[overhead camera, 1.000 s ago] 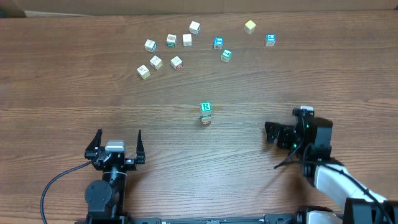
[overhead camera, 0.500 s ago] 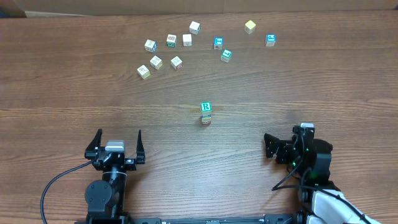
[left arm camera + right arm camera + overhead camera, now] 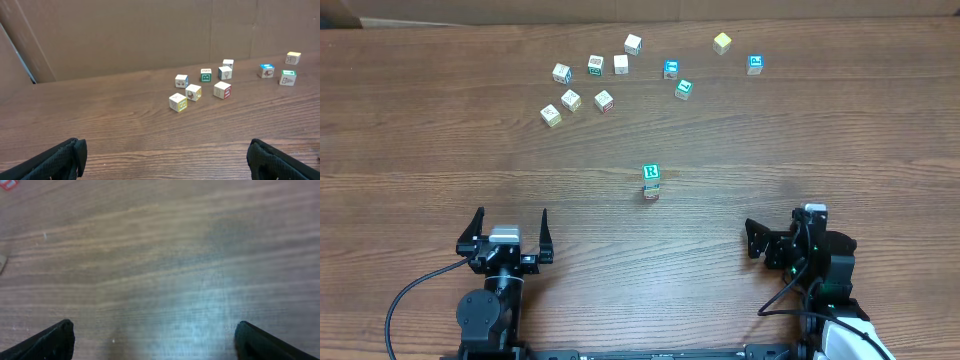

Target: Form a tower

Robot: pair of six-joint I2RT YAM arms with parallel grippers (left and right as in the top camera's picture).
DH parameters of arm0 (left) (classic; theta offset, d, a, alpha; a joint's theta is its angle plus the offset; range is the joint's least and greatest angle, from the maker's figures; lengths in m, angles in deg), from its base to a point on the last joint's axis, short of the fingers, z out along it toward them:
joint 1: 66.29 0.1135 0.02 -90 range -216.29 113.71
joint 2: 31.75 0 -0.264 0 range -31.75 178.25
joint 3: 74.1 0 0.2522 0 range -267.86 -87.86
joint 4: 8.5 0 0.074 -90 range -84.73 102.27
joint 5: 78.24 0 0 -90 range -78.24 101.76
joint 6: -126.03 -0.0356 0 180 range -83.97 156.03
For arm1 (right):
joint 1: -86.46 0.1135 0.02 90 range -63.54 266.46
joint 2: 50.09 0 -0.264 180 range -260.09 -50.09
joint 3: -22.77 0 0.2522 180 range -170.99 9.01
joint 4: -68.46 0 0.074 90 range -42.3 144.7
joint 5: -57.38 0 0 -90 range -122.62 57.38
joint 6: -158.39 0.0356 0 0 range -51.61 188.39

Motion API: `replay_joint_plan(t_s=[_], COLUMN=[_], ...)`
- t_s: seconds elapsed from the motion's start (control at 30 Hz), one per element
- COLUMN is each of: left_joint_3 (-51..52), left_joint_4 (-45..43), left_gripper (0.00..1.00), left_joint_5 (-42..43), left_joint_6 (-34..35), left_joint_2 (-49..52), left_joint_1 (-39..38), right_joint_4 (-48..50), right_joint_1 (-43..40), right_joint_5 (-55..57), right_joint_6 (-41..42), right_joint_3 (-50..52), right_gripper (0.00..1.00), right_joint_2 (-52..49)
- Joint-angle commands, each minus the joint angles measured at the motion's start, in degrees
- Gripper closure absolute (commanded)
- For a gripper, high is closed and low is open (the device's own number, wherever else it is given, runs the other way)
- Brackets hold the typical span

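The tower (image 3: 651, 181) is a narrow stack of small wooden cubes in the middle of the table, and its top cube shows a green R. It stands alone with nothing touching it. My left gripper (image 3: 511, 222) sits near the front left, open and empty, well short of the tower. In the left wrist view the left gripper (image 3: 165, 160) has its dark fingers (image 3: 60, 160) wide apart over bare wood. My right gripper (image 3: 772, 232) is at the front right, open and empty. In the right wrist view the right gripper (image 3: 155, 340) shows only blurred tabletop between its fingers.
Several loose alphabet cubes (image 3: 603, 100) lie scattered along the far side of the table (image 3: 440, 150), from left of centre to a blue one (image 3: 755, 64) at the right. The left wrist view shows the same cubes (image 3: 193, 92) before a brown cardboard wall (image 3: 125, 35).
The right arm has drawn back toward the near edge of the table, away from the tower, with its jaws still open. The left arm and the tower have not moved.
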Motion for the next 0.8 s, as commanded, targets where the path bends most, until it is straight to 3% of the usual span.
replay_joint_plan(t_s=[0.0, 0.33, 0.47, 0.77], left_joint_3=[0.2, 0.2, 0.2, 0.2], left_joint_4=[-0.1, -0.1, -0.1, -0.1], left_gripper=[0.01, 0.00, 0.00, 0.00], left_joint_5=[0.1, 0.1, 0.1, 0.1], left_joint_6=[-0.8, -0.8, -0.8, -0.8], left_joint_2=[-0.7, -0.7, -0.7, -0.7], left_joint_1=[-0.3, -0.3, -0.3, -0.3], right_joint_4=[-2.3, -11.1, -17.0, -18.8], right_joint_1=[-0.1, -0.1, -0.1, -0.1], right_joint_5=[-0.3, -0.3, -0.3, 0.0], right_joint_6=[0.1, 0.1, 0.1, 0.1], right_joint_3=[0.6, 0.6, 0.6, 0.6], right_gripper=[0.00, 0.00, 0.00, 0.00], right_joint_2=[0.5, 0.8, 4.2, 12.8])
